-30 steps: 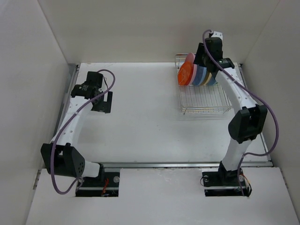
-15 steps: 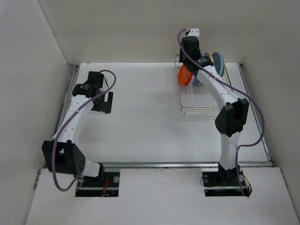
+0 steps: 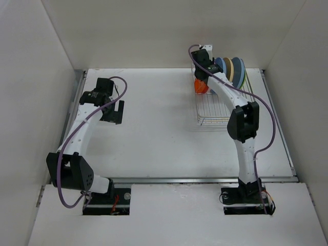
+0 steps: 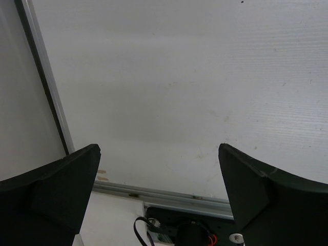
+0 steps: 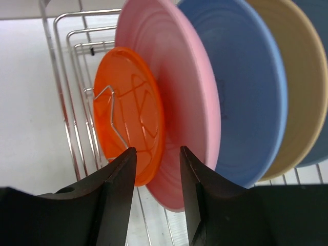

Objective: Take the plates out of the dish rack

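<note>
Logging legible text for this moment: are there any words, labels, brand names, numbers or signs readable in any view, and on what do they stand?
None can be read in any view.
The orange plate, pink plate, blue plate and tan plate are plain.
The dish rack carries no label.
The left gripper and right gripper show bare black fingers without markings.

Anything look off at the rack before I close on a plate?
Nothing looks spilled or broken in the rack. One oddity: the small orange plate sits close against the bigger pink plate, but only the orange rim seems to lie inside the open right hand.
</note>
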Robot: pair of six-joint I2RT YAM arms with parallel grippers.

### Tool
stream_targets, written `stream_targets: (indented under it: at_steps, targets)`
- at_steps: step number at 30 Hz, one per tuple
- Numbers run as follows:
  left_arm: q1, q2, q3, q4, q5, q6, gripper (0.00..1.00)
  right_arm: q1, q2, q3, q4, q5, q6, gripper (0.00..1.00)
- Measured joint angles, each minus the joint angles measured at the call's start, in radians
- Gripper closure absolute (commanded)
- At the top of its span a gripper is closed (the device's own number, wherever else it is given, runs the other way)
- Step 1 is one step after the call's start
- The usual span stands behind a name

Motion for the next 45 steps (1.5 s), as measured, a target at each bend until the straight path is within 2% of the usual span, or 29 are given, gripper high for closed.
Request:
stream_targets:
  at_steps: [4, 16, 18, 21, 22, 23, 28, 36, 45]
  targets:
    - [0.000, 0.000, 0.000, 0.000, 0.011, 0.000, 0.00, 0.010, 0.033, 0.042, -0.013, 0.085, 0.015, 0.49]
    - [0.000, 0.008, 0.000, -0.002, 0.027, 0.001, 0.00, 0.027, 0.137, 0.056, -0.043, 0.152, 0.059, 0.49]
    - [0.000, 0.008, 0.000, -0.003, 0.027, 0.004, 0.00, 0.028, 0.137, 0.057, -0.042, 0.150, 0.068, 0.53]
    - [0.000, 0.008, 0.000, -0.003, 0.027, 0.006, 0.00, 0.027, 0.137, 0.056, -0.044, 0.158, 0.085, 0.71]
    - [0.000, 0.008, 0.000, -0.004, 0.027, 0.007, 0.00, 0.027, 0.137, 0.056, -0.043, 0.160, 0.092, 0.81]
    - [0.000, 0.008, 0.000, -0.005, 0.027, 0.008, 0.00, 0.026, 0.137, 0.055, -0.044, 0.165, 0.098, 0.86]
    - [0.000, 0.008, 0.000, -0.006, 0.028, 0.008, 0.00, 0.022, 0.114, 0.031, -0.033, 0.179, 0.132, 0.99]
    - [0.000, 0.008, 0.000, -0.009, 0.056, 0.019, 0.00, 0.057, 0.052, 0.004, -0.042, 0.250, 0.141, 1.00]
    - [0.000, 0.010, 0.011, -0.034, 0.108, 0.043, 0.00, 0.097, -0.143, 0.005, -0.066, 0.388, 0.103, 1.00]
